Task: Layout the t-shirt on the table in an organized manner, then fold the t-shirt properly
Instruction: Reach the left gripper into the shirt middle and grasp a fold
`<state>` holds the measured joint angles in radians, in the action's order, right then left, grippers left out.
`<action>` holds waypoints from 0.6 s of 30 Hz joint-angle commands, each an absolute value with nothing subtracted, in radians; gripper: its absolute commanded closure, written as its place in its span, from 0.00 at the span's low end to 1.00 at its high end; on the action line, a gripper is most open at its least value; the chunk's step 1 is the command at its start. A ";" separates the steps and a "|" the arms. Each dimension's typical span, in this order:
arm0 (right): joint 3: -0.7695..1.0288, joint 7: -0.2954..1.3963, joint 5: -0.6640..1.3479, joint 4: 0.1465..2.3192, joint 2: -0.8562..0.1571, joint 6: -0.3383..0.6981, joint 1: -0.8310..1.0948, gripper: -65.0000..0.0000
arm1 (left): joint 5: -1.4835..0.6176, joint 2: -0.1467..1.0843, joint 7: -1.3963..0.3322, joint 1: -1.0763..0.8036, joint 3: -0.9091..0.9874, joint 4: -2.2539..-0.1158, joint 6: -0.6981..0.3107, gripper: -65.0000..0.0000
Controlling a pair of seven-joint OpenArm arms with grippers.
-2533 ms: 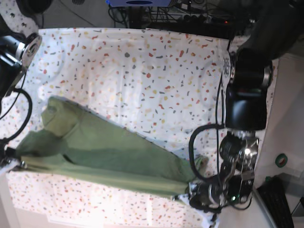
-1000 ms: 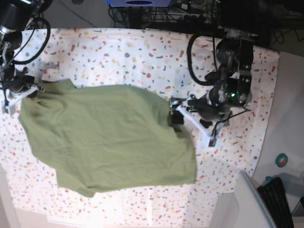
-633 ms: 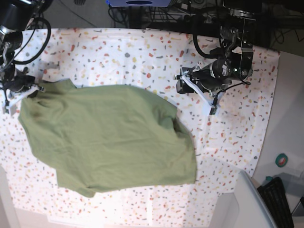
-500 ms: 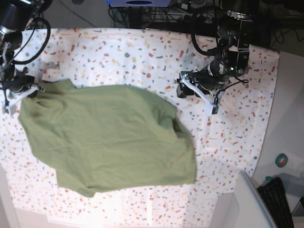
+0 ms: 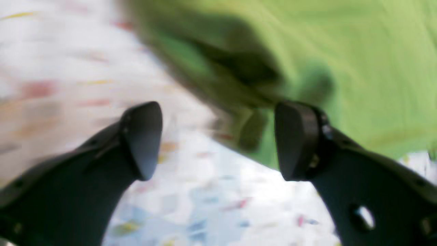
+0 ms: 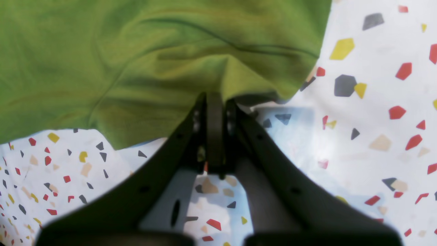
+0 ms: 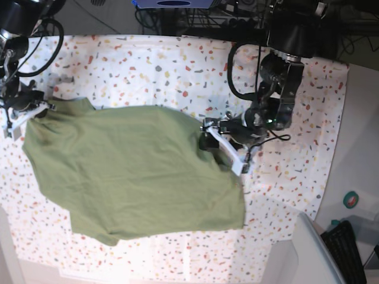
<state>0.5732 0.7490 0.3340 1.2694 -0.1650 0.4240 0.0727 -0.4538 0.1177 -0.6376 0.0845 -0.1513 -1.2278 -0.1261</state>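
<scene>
The t-shirt point(image 7: 130, 171) lies spread on the table point(image 7: 177, 71), mostly flat, and it covers the left and middle part of the table in the base view. Its cloth is olive green and it has some soft wrinkles. One edge near the middle of the table is a little bunched.

The right gripper point(image 6: 215, 102) is at the left side of the base view, at the corner of the t-shirt. In the right wrist view its two jaws are pressed together, and the green cloth is caught between them at the tips. The cloth rises in small folds from this place. Under the gripper the white cloth of the table with red, yellow and grey flecks is visible.

The left gripper point(image 5: 218, 140) is near the middle of the table, at the bunched edge of the t-shirt. In the left wrist view its jaws stand apart, with a wide gap between them. The picture is blurred. The edge of the t-shirt and a dark fold of it lie just beyond the tips, and some of the cloth reaches in between the jaws. In the base view this gripper point(image 7: 222, 145) is right at the edge of the t-shirt.
</scene>
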 commanded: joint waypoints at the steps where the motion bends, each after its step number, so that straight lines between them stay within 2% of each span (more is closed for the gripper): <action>1: 0.576 0.734 0.343 1.288 -0.183 0.427 0.062 1.00 | -0.460 0.122 -0.624 0.104 -0.157 -1.222 -0.130 0.45; 4: 0.576 0.734 0.343 1.288 -0.183 0.427 0.062 1.00 | -0.460 0.122 -0.622 0.110 -0.124 -1.185 -0.130 0.89; 5: 0.576 0.734 0.343 1.287 -0.183 0.427 0.062 1.00 | -0.458 0.122 -0.622 0.104 -0.097 -1.187 -0.130 1.00; 10: 0.575 0.753 0.343 1.290 -0.182 0.427 0.062 1.00 | -0.449 0.140 -0.638 0.028 0.024 -1.366 -0.120 1.00; 12: 0.564 0.799 0.343 1.300 -0.177 0.427 0.054 1.00 | -0.407 0.166 -0.714 -0.015 0.021 -1.497 -0.056 1.00; 15: 0.519 0.811 0.344 1.363 -0.148 0.427 0.061 1.00 | -0.277 0.168 -0.878 -0.001 -0.094 -1.624 0.079 1.00; 18: 0.512 0.820 0.344 1.432 -0.125 0.427 0.073 1.00 | -0.122 0.165 -1.013 0.091 -0.286 -1.641 0.130 1.00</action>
